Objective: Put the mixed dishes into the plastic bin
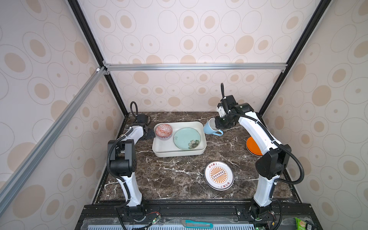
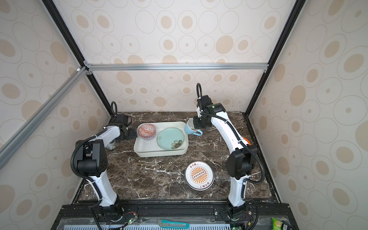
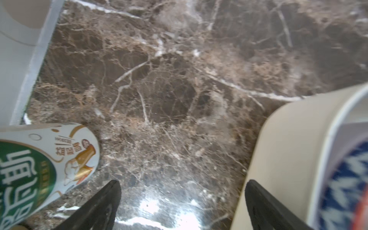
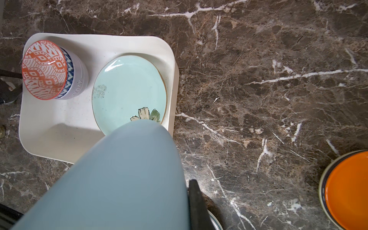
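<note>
"Tabletop (image 1: pixel 179 179) first: dark veined marble, with the plastic bin (image 1: pixel 179 154) at about eleven o'clock on it. White, shallow, rounded corners."

"What's in it?"

"The teal floral plate (image 1: pixel 186 137) lies flat on the bin's three o'clock side. The red-white patterned bowl (image 1: pixel 163 130) sits at its ten o'clock corner, nested in the lavender bowl (image 4: pixel 79 79). Out on the marble are the orange-sunburst plate (image 1: pixel 218 175) at five o'clock and the orange plate (image 1: pixel 253 148) at three, half hidden behind the right arm."

"So which step is this?"

"The mug, I'd say. The right end effector (image 1: pixel 216 124) is clamped on the rim of the light-blue mug (image 1: pixel 210 127), holding it tilted, handle hanging underneath, just off the bin's one o'clock corner. Plain matte blue outside, pale inside, smooth."

"And next?"

"Carry it toward nine o'clock over the wall, aim for the bare floor at the bin's seven o'clock end, and lower it before letting go. The teal plate is close, so go gently."

"The other arm?"

"The left end effector (image 1: pixel 152 134) is spread wide and empty, at the bin's nine o'clock wall beside the bowls."
</note>
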Motion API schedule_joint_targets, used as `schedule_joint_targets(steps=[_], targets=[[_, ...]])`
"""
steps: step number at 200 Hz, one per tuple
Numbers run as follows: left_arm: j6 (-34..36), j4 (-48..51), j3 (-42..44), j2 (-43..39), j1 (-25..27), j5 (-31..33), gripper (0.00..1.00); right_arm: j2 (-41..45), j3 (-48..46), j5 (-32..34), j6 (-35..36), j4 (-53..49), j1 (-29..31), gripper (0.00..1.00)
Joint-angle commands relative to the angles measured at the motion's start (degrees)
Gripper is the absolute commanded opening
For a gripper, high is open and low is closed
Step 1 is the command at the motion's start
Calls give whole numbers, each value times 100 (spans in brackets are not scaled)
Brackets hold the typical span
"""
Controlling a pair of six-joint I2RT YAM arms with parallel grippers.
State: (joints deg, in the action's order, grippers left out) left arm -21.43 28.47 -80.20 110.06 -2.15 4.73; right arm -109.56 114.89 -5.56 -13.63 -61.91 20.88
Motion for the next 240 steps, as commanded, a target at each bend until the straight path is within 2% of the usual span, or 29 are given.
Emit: schedule_joint_targets(steps=[1,48,105,172,210,240], targets=[[55,36,-166,54,62,-403,97,275,-36,37,9,127,6,10],[74,65,-504,377,282,-818,97,342,-155,68,69,156,9,9],[-10,282,-1055,901,796,-876,96,517,-396,34,109,205,4,9],[-288,-78,-372,757,1305,-937,95,436,-486,-257,106,258,164,9],[-413,-313,87,577,1617,-904,95,47,-301,-185,131,151,670,9],[-432,-373,269,460,1639,-781,95,-496,290,90,235,-275,1224,9]])
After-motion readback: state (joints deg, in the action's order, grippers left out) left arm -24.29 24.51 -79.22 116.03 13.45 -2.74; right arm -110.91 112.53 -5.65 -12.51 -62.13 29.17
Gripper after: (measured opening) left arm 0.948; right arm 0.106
